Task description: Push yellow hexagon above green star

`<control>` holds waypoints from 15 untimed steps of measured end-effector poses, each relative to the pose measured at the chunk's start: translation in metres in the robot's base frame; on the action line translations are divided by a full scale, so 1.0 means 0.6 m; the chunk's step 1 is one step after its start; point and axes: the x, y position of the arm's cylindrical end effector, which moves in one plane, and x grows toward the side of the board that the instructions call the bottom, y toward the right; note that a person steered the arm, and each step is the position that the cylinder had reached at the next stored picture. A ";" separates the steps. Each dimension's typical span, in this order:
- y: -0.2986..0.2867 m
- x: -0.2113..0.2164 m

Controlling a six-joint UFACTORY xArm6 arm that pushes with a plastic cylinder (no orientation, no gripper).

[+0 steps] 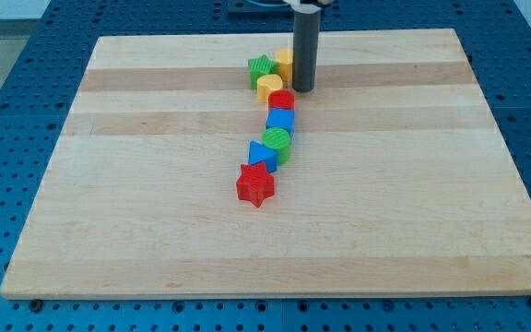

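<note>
We're up at the view's top of the tabletop (155,231), where the blocks run in a crooked line down the middle. Our tool is just a straight dark rod, no jaws to spread or pinch, and my tip (302,88) sits planted on the wood right beside the top cluster.

There's the green star (261,69), leftmost of that cluster. Tucked behind the rod, to the star's right, a yellow block peeks out: that looks like the yellow hexagon (285,62), partly hidden, so we can't confirm its shape. Just below sits a yellow heart (269,88), then a red cylinder (281,99), a blue cube (280,120), a green cylinder (277,143), a blue triangle (261,155) and a red star (255,185) trailing toward the view's bottom.

Here's what matters: the hexagon lies immediately to the view's upper left of my tip, touching or nearly so, and level with the star rather than above it. We judge the push must carry it up and leftward, around the star's top, without dragging the star or yellow heart along.
</note>
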 end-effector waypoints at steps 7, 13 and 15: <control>-0.006 -0.193; 0.001 -0.153; -0.062 -0.152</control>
